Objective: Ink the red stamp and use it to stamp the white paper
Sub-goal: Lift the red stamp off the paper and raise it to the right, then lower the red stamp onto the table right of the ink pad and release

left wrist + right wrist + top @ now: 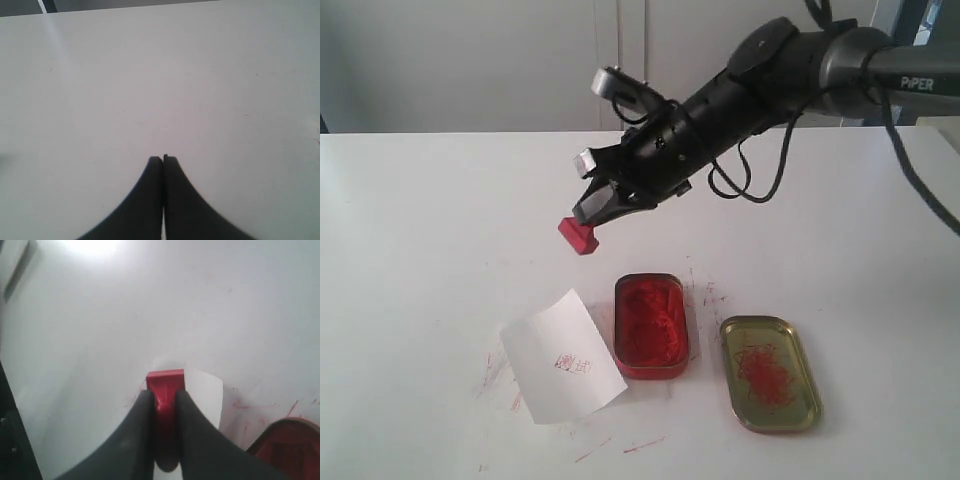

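Item 1: stamp (578, 236), pinched in right claw (592, 212), aloft, tilted. Handling: level base over paper (545, 345), press straight down, no sliding. Left claw (163, 160): pressed together, empty.

My right arm (760, 85) is black and ribbed near the wrist, joining a smooth grey link (875, 60) lettered PiPER (923, 83) in white. Thin black cables (748, 190) hang in loose loops beneath it, and I can see a small silver-grey camera block (620, 85) on a bracket above the wrist. My right gripper (163, 392) has matte black fingers (132, 440) that curve and taper to narrow tips; my left gripper (163, 159) looks the same, plain matte black
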Controlling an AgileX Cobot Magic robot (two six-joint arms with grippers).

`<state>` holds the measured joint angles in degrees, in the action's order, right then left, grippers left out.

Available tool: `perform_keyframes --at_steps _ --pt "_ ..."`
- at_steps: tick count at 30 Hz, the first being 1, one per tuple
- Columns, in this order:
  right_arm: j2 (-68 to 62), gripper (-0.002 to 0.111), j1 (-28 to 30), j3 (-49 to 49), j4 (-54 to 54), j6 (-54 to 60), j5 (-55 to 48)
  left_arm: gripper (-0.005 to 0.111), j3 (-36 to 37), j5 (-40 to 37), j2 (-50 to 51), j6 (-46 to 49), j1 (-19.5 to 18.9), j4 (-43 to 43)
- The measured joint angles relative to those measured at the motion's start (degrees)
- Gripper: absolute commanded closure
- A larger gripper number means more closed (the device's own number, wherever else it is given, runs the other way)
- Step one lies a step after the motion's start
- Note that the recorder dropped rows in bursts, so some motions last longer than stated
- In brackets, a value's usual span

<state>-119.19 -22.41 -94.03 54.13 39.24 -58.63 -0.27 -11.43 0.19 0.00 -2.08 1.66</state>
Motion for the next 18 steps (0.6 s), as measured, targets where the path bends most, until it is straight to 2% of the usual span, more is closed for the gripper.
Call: perform_keyframes --at_steps 9,18 --pt "0.00 0.108 7.42 0.00 6.14 2.27 -0.94 0.107 0.00 0.00 0.00 0.00 0.00 0.00" --pt "-1.84 0.108 11.25 0.82 11.50 2.43 -2.56 0.107 0.00 0.00 0.00 0.00 0.00 0.00"
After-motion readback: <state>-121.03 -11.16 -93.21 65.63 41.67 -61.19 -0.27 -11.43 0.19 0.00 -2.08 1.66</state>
